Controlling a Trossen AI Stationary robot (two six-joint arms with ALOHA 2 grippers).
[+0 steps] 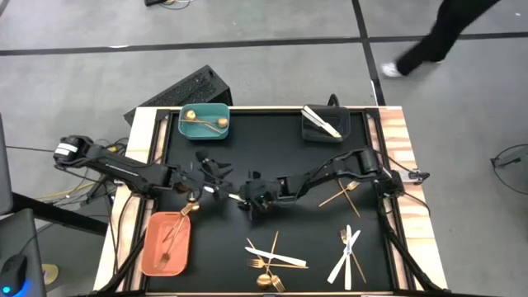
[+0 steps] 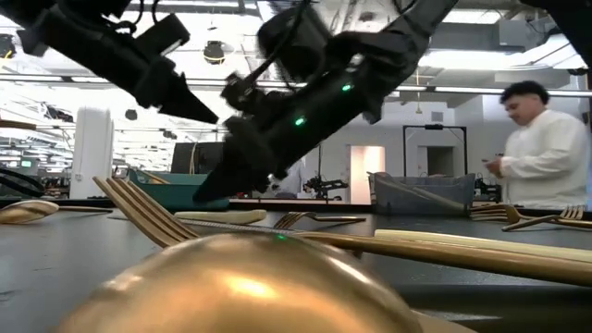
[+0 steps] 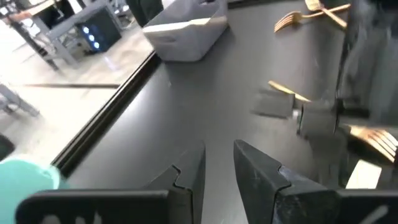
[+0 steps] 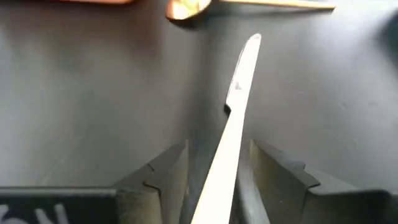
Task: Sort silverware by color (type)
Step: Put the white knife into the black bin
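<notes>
My right gripper (image 1: 247, 198) is low over the middle of the black mat and open. A white knife (image 4: 235, 118) runs lengthwise between its fingers (image 4: 163, 177), tip pointing away. My left gripper (image 1: 216, 177) hovers just to its left, open and empty (image 3: 219, 171). Gold spoons lie in the teal bin (image 1: 205, 121), white knives in the dark bin (image 1: 324, 124), and a gold fork in the salmon bin (image 1: 167, 242). Loose gold forks and white knives lie near the mat's near edge (image 1: 272, 260) (image 1: 350, 252), with more gold forks (image 1: 342, 194) on the right. My right gripper has the white knife's handle part (image 4: 224, 168) between its open fingers, which lie along it. A gap shows on one side of the knife. Whether the other finger (image 4: 273, 180) touches it I cannot tell.
Both arms meet close together at the mat's centre. A gold utensil (image 1: 191, 205) rests across the salmon bin's far rim. A large gold spoon (image 2: 240, 287) fills the low view's foreground. A person walks behind the table (image 1: 437, 37).
</notes>
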